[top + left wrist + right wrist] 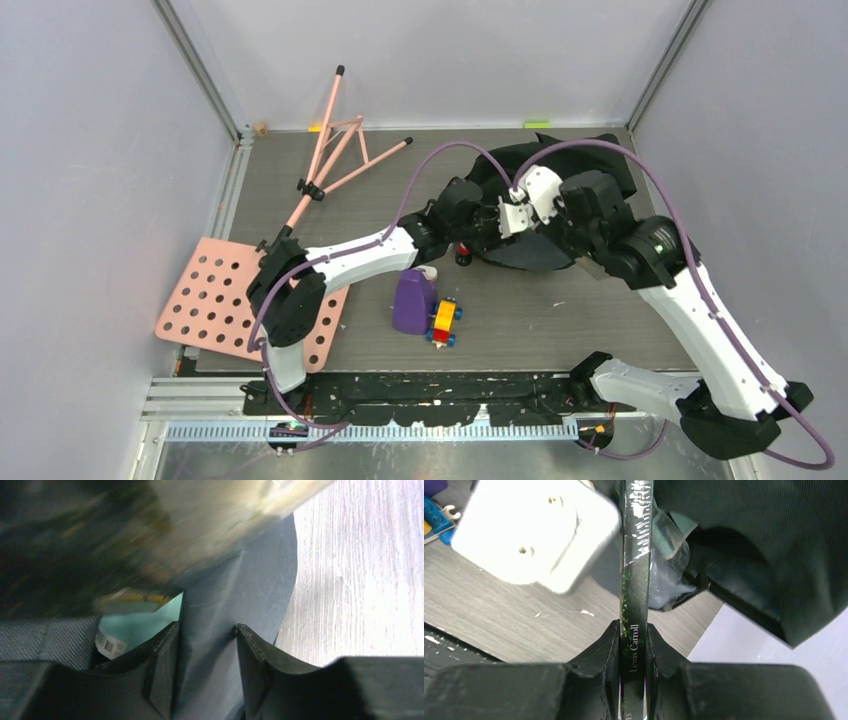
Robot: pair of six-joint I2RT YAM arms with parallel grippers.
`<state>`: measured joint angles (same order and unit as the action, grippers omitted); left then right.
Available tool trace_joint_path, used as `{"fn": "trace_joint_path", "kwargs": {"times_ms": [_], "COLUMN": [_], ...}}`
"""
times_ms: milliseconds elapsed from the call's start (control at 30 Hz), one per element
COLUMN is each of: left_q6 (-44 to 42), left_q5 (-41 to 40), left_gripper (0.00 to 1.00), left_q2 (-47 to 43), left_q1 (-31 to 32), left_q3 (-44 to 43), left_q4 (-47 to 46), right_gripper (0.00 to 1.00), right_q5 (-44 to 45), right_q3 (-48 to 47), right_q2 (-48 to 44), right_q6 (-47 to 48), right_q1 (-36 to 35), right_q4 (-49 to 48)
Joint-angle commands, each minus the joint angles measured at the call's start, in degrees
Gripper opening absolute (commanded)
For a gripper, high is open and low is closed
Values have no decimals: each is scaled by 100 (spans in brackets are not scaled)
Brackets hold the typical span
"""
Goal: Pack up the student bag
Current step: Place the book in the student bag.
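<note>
While the right gripper (633, 627) squeezes a thin book (636, 555) by its spine, the book's top pokes at the mouth of the bag (749, 540). The left gripper (205, 630) has a finger on each side of a dark flap (235, 590); I cannot tell if it pinches it. The bag lies far right on the bench (560, 320). I think the book is going in. Next, hold the mouth wide and slide the book deeper.

Student bag (535, 257) black; bottle (411, 304) purple; perforated board (222, 300) pink; book (634, 580) dark green.
</note>
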<state>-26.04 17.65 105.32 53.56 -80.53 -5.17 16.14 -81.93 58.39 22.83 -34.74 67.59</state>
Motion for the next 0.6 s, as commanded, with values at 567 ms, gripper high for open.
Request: {"fn": "trace_joint_path", "kwargs": {"times_ms": [567], "left_q6": [532], "left_q5": [-360], "left_gripper": [0], "left_q2": [-599], "left_q1": [251], "left_q3": [1180], "left_q4": [-688], "right_gripper": [0], "right_q5": [-2020], "right_q3": [-1106], "right_q2": [1804], "right_q6": [2033], "right_q1": [1197], "right_q4": [-2121]}}
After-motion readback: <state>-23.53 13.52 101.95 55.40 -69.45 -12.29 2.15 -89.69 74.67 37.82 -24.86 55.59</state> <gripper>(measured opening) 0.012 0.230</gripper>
